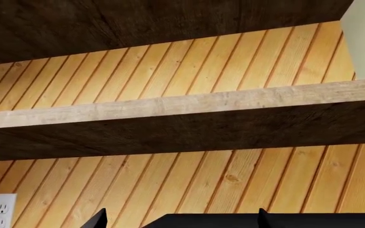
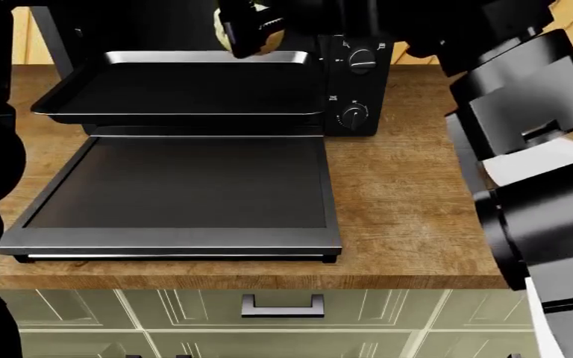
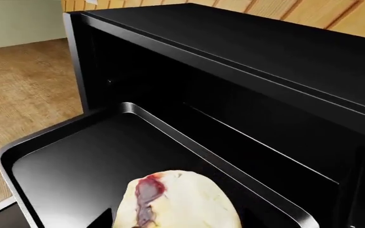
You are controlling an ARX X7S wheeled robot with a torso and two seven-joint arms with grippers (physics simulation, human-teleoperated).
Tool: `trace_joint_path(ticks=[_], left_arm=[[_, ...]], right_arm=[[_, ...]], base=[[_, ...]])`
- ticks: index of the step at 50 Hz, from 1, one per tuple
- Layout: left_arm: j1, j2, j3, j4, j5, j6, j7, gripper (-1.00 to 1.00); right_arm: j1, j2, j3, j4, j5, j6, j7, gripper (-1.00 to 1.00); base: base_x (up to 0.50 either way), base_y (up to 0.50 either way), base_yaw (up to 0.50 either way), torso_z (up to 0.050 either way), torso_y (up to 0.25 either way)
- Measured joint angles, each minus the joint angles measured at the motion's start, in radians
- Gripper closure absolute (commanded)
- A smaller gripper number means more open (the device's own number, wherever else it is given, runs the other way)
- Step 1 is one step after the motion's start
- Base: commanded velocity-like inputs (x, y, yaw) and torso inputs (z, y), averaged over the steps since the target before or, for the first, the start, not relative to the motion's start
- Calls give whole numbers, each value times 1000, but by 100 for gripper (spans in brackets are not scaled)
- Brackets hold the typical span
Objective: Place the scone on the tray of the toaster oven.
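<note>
The pale-yellow scone (image 3: 176,199) with a reddish streak sits between the fingers of my right gripper (image 3: 176,224), which is shut on it. It hangs above the back right part of the black tray (image 3: 74,161). In the head view the tray (image 2: 167,89) is pulled out of the toaster oven (image 2: 357,82), over the flat open door (image 2: 177,186). There my right gripper (image 2: 248,37) is at the tray's far edge, with a bit of scone (image 2: 271,37) showing. My left gripper (image 1: 181,219) is open and empty, facing the wooden wall.
The wooden counter (image 2: 406,209) has bare room to the right of the oven door, above a drawer handle (image 2: 283,306). Two knobs (image 2: 363,60) sit on the oven's right panel. Wooden shelves (image 1: 182,102) and a wall outlet (image 1: 2,211) fill the left wrist view.
</note>
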Motion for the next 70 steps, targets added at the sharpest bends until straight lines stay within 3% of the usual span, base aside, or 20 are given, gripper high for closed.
trace_joint_path(ticks=[9, 23, 32, 33, 49, 70], left_arm=[[-1, -1, 0, 0, -2, 2, -1, -100], [0, -1, -1, 3, -6, 4, -4, -100], [1, -3, -2, 7, -9, 3, -7, -100], [1, -3, -2, 7, -9, 3, -7, -100], [-6, -3, 2, 3, -11, 6, -8, -100], [-71, -7, 13, 26, -34, -44, -14, -100]], right_arm=[[27, -9, -117, 65, 108, -41, -22, 100], [86, -16, -547, 171, 531, -189, -34, 100], [106, -17, -724, 196, 708, -244, -33, 100], [108, -17, -737, 198, 721, -248, -32, -100], [131, -17, -832, 213, 810, -286, -35, -100], [182, 0, -828, 223, 846, -344, 6, -100]], base=[[0, 0, 0, 0, 0], [0, 0, 0, 0, 1], [0, 0, 0, 0, 0], [0, 0, 0, 0, 0], [0, 0, 0, 0, 0], [0, 0, 0, 0, 0]])
